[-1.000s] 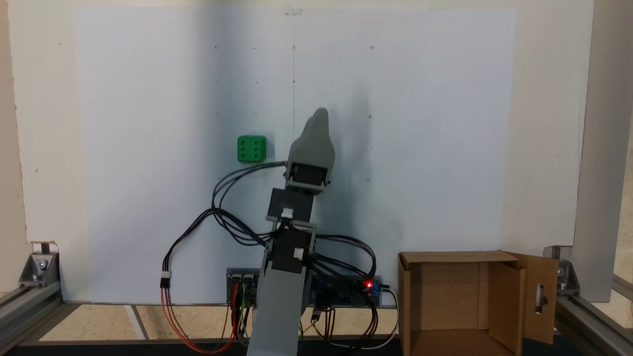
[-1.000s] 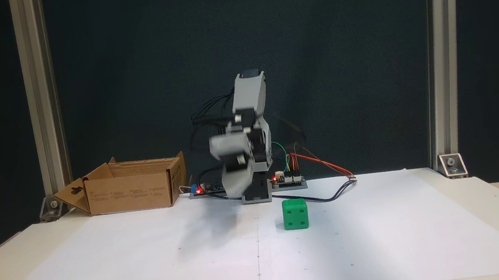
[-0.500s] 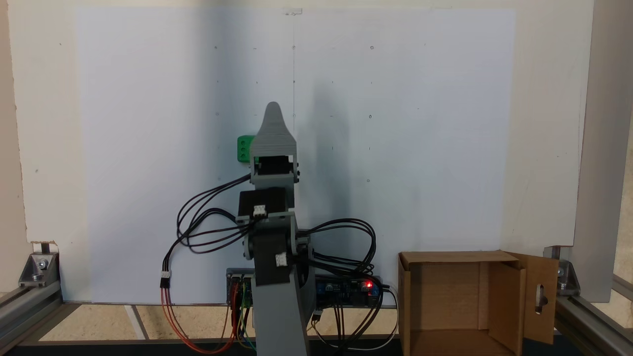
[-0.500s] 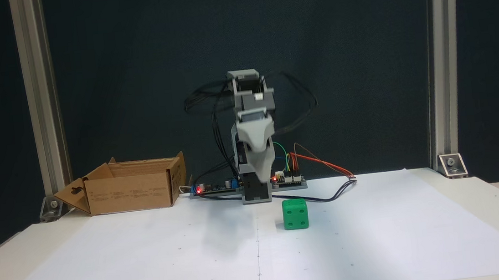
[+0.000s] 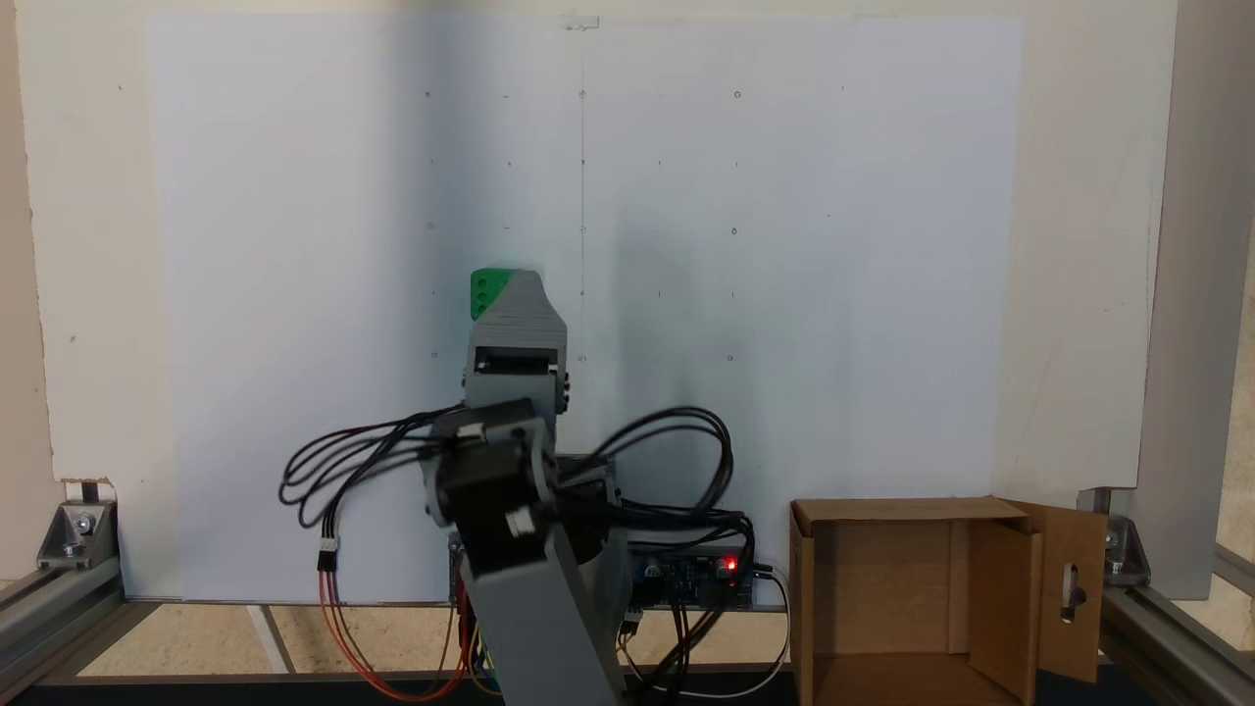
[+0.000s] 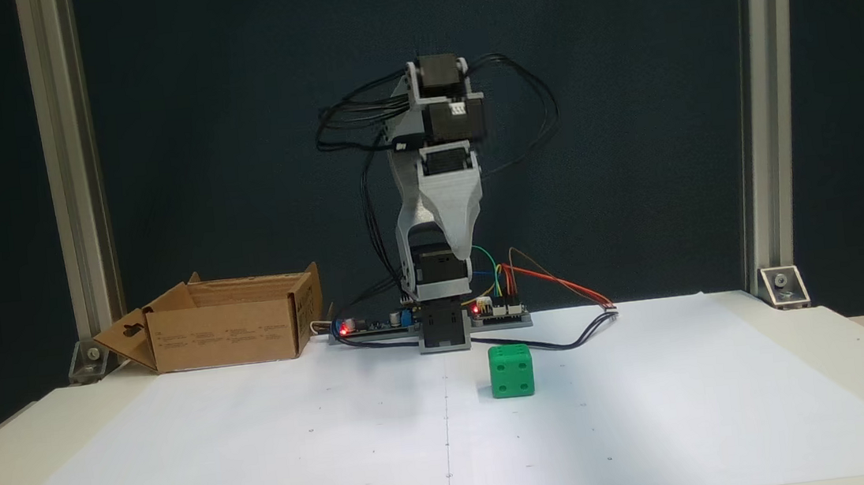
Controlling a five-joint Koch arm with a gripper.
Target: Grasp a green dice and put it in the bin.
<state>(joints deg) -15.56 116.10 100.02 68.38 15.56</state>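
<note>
Green dice (image 6: 511,371): alone on white paper (image 6: 654,411).
Gripper (image 6: 463,251): raised above; grip state unreadable.
Bin (image 6: 229,321): well apart.

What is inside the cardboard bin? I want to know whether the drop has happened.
The bin shows bare cardboard inside; its nearest floor is cut off by the picture's edge. The green dice sits on the white paper.

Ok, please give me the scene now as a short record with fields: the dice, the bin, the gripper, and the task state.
green dice: on the white paper, in front of the arm base; nothing touches it
bin: cardboard box standing open at the table's back edge, apart from the dice
gripper: raised, pointing down, well above the dice; open or shut cannot be told
task state: dice not yet grasped
</note>
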